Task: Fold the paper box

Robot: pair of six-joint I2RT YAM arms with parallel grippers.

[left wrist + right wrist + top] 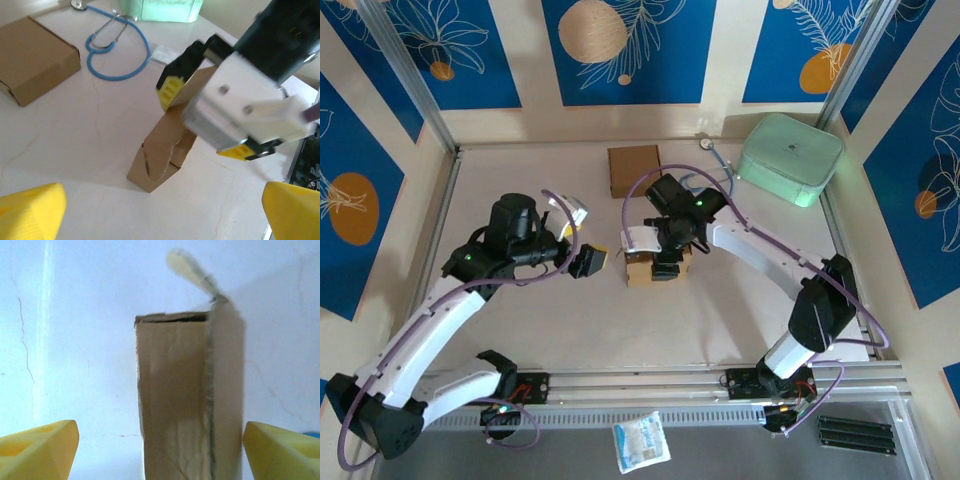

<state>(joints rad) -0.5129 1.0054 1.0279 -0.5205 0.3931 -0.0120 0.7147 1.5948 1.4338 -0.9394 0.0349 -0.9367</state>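
The brown paper box (639,268) stands half-formed in the middle of the table, its end flaps loosely tucked (160,155). My right gripper (667,262) hangs over it, open. In the right wrist view the box (180,400) rises between the yellow fingertips (37,447), with a wide gap on the left and a narrow one on the right. My left gripper (590,260) is open just left of the box and holds nothing. Its yellow fingertips (30,212) frame the box from a short distance, with the right gripper's (240,110) body above the box.
A finished flat cardboard box (634,170) lies at the back, a blue stethoscope (715,160) beside it. A mint-green container (790,158) sits at the back right. A white packet (641,441) lies below the rail, near the front edge.
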